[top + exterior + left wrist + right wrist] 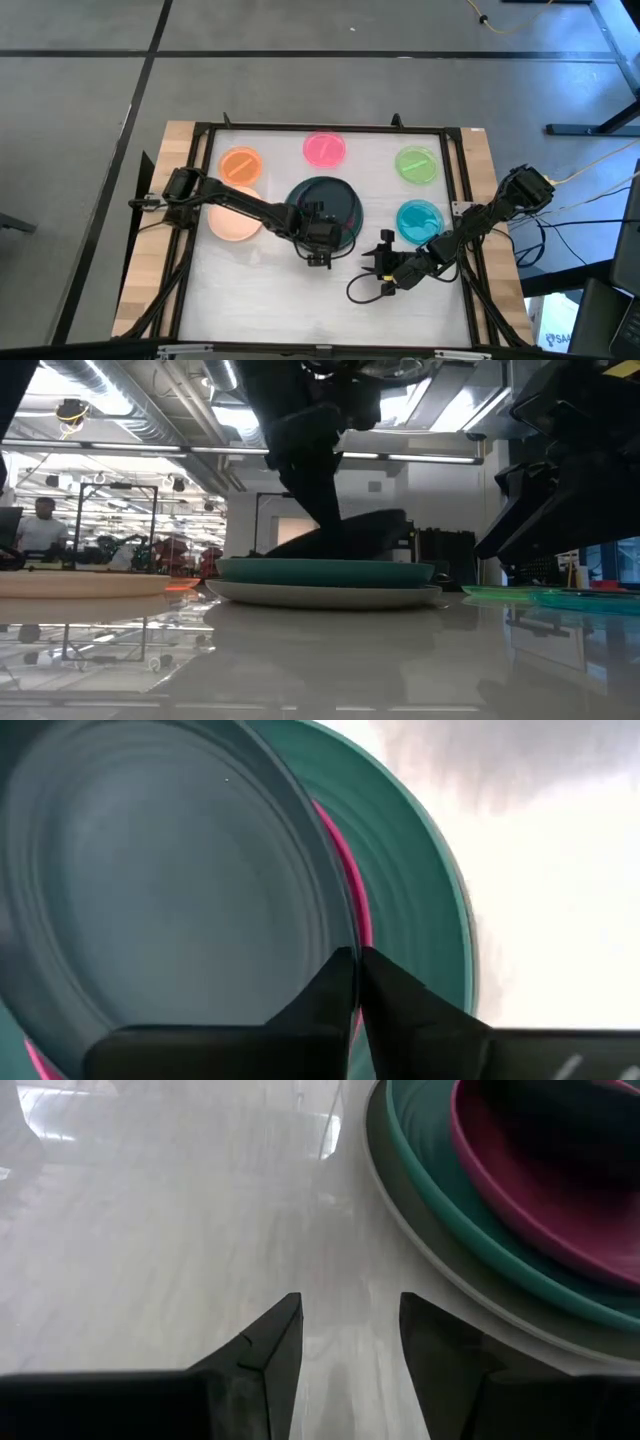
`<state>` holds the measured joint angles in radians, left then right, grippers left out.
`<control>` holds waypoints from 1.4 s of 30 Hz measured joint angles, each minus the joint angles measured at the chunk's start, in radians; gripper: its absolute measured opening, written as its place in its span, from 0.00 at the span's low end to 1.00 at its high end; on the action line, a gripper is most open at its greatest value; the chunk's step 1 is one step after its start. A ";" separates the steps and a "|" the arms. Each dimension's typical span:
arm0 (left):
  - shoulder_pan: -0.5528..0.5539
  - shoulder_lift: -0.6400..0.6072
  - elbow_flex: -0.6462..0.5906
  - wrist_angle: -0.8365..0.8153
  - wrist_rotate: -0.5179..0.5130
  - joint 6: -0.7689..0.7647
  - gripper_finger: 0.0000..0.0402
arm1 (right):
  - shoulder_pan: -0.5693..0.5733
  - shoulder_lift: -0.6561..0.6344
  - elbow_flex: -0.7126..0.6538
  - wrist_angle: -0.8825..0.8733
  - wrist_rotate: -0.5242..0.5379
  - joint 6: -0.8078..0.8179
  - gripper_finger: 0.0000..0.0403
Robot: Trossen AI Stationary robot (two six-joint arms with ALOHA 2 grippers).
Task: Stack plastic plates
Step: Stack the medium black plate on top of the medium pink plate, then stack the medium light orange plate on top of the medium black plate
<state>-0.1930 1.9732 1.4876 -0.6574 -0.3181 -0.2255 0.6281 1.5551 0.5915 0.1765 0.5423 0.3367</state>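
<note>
Left claw pinching black plate rim, tilted over the stack.
Magenta plate just below it; tilt suits sliding it on. Right claw open, empty, beside stack.

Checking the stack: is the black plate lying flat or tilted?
Tilted: left gripper holds the black plate's rim, raised above the magenta plate.
</note>
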 joint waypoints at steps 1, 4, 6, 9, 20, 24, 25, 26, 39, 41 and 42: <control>0.004 -0.001 0.000 0.002 0.000 -0.006 0.06 | 0.000 0.000 0.000 0.001 0.000 0.000 0.39; 0.013 -0.001 0.000 0.001 0.005 -0.008 0.13 | 0.000 0.000 0.000 0.001 0.007 0.000 0.39; 0.014 -0.001 0.000 0.001 0.038 -0.009 0.18 | 0.000 0.000 0.000 0.001 0.022 0.000 0.39; 0.006 -0.006 0.000 -0.019 0.076 -0.055 0.23 | 0.000 0.000 0.000 0.011 0.044 -0.007 0.39; -0.113 -0.065 0.000 -0.107 -0.001 -0.163 0.25 | 0.001 0.000 0.000 0.016 0.039 -0.048 0.39; -0.160 -0.105 -0.007 -0.195 -0.031 -0.215 0.25 | 0.001 0.000 0.000 0.015 0.029 -0.012 0.39; -0.167 -0.122 -0.022 -0.203 -0.013 -0.226 0.25 | 0.001 0.000 0.000 0.013 0.025 0.000 0.39; -0.173 -0.145 -0.044 -0.205 -0.008 -0.240 0.25 | 0.001 0.000 0.000 0.013 0.024 0.010 0.39; -0.220 -0.498 -0.505 -0.184 -0.040 -0.728 0.25 | 0.000 0.001 0.000 0.007 0.015 0.004 0.39; -0.231 -0.522 -0.557 -0.181 -0.039 -0.801 0.25 | 0.000 0.001 0.000 0.007 0.016 -0.002 0.39; -0.235 -0.525 -0.579 -0.181 -0.038 -0.828 0.25 | 0.000 0.001 0.000 0.006 0.016 -0.001 0.39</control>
<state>-0.4276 1.4483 0.9088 -0.8383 -0.3559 -1.0539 0.6281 1.5558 0.5915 0.1829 0.5583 0.3355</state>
